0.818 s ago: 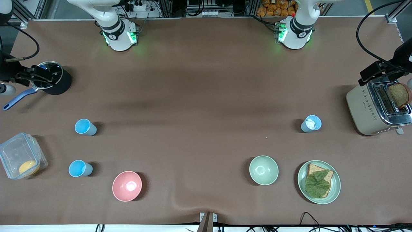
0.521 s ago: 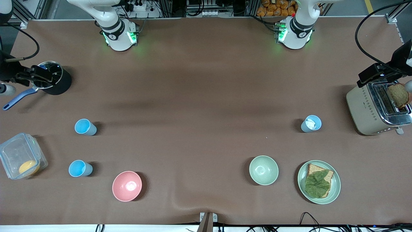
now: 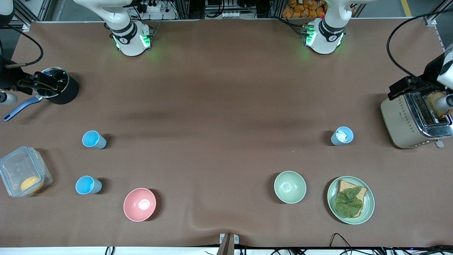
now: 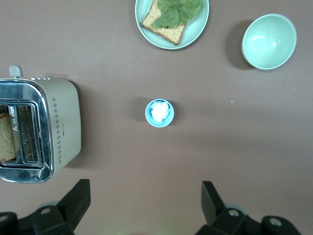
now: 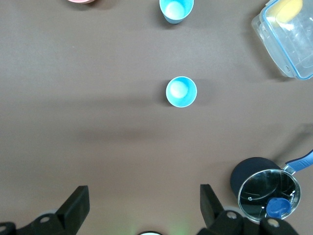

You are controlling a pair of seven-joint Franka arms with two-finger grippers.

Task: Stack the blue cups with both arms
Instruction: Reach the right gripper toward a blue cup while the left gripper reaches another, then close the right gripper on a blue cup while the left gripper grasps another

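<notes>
Two blue cups stand upright at the right arm's end of the table: one (image 3: pixel 93 139) (image 5: pixel 181 91), and a brighter sky-blue one (image 3: pixel 88 185) (image 5: pixel 176 10) nearer the front camera. A paler blue cup (image 3: pixel 342 135) (image 4: pixel 159 112) with something white inside stands at the left arm's end. My left gripper (image 4: pixel 145 185) is open and empty, high over bare table between its base (image 3: pixel 324 33) and that cup. My right gripper (image 5: pixel 144 188) is open and empty, high over bare table near its base (image 3: pixel 129 35). Both grippers show in the front view.
A pink bowl (image 3: pixel 139 204), a pale green bowl (image 3: pixel 290 186) and a plate with bread and lettuce (image 3: pixel 350 200) lie near the front edge. A toaster (image 3: pixel 414 120) with bread, a black pot (image 3: pixel 58 86) and a clear container (image 3: pixel 21 175) sit at the table's ends, my grippers seen beside them.
At the toaster, my left gripper has shifted and the bread slice has sunk lower into the slot. The cups, bowls and arm bases have not moved.
</notes>
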